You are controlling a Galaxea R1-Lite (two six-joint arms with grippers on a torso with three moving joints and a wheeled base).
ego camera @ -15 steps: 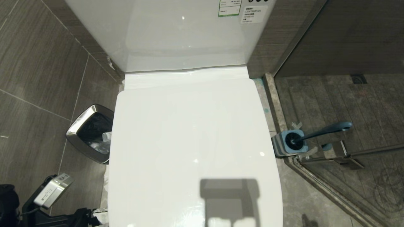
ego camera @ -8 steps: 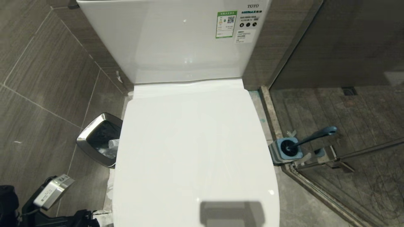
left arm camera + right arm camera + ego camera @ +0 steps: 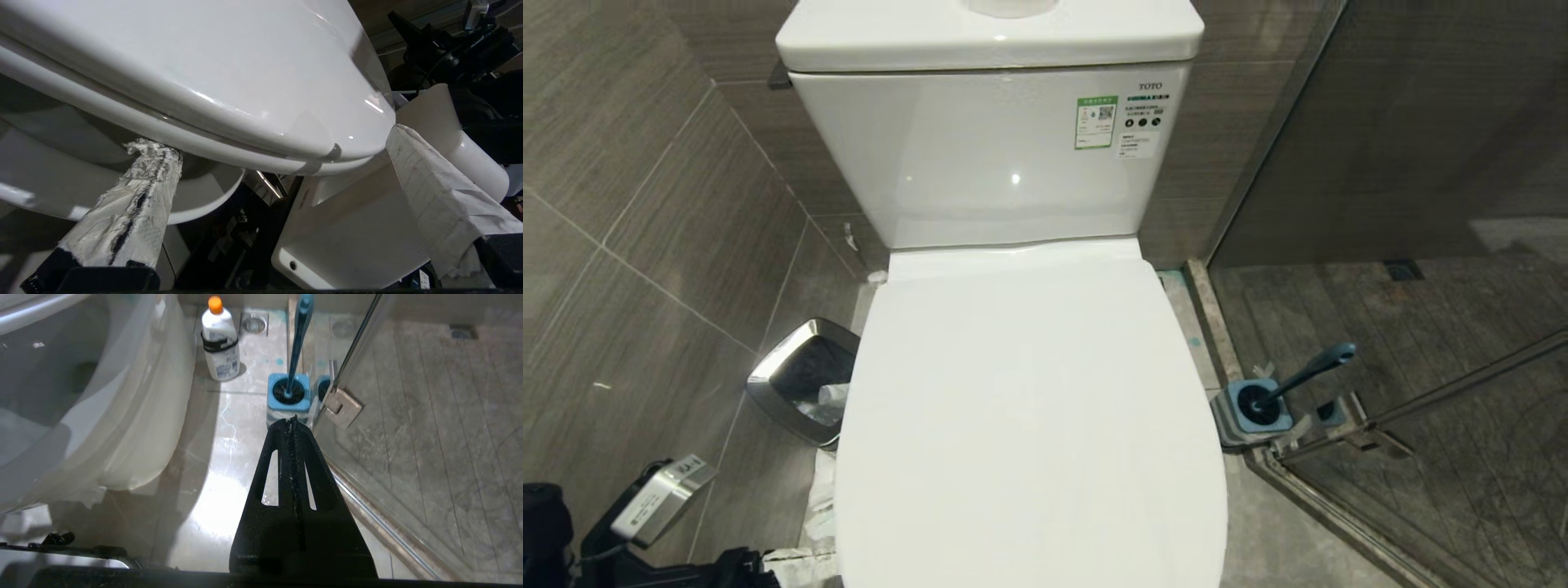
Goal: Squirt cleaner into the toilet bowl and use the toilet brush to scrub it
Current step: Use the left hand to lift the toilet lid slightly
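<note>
Since a second ago I have moved away from the toilet, so the tank now shows whole; nothing else has moved. Left gripper is released, its wrapped fingers spread just under the closed toilet lid. Right gripper is clenched, empty; just beyond its tip stands the toilet brush in its holder, and the cleaner beside that, near the toilet bowl.
</note>
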